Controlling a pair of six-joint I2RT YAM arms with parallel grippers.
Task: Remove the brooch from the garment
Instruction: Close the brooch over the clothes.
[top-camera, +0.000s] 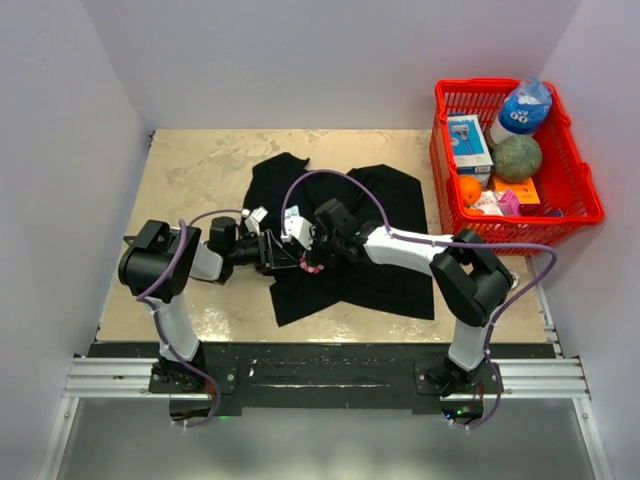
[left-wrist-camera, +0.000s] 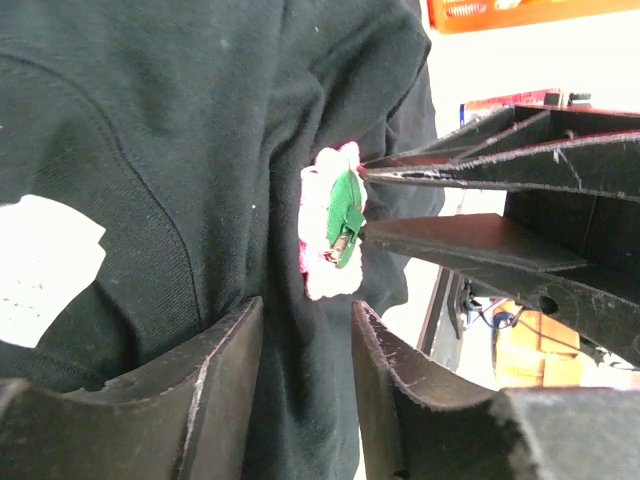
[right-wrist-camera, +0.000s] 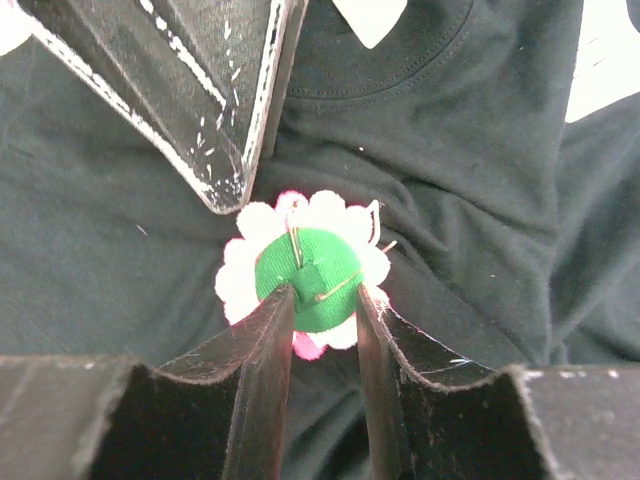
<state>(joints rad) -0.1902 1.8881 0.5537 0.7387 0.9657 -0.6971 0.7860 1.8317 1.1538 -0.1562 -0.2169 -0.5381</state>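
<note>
The garment (top-camera: 380, 200) is a black shirt spread over the middle of the table, and both grippers meet at its near left part. The brooch (top-camera: 312, 268) shows as a tiny pink and red cluster there. In the right wrist view the brooch (right-wrist-camera: 320, 260) shows its green back, pin and white petals, with my right gripper (right-wrist-camera: 325, 292) partly open at the lower edge of that back. Seen from the left wrist, the brooch (left-wrist-camera: 330, 225) is edge-on, raised off the cloth. My left gripper (left-wrist-camera: 305, 310) is closing on a fold of the garment (left-wrist-camera: 150, 130) just below it.
A red basket (top-camera: 585, 170) at the back right holds a bottle, a green ball, an orange and boxes. A white square label (left-wrist-camera: 40, 265) lies on the shirt near my left fingers. White walls close in the table on three sides.
</note>
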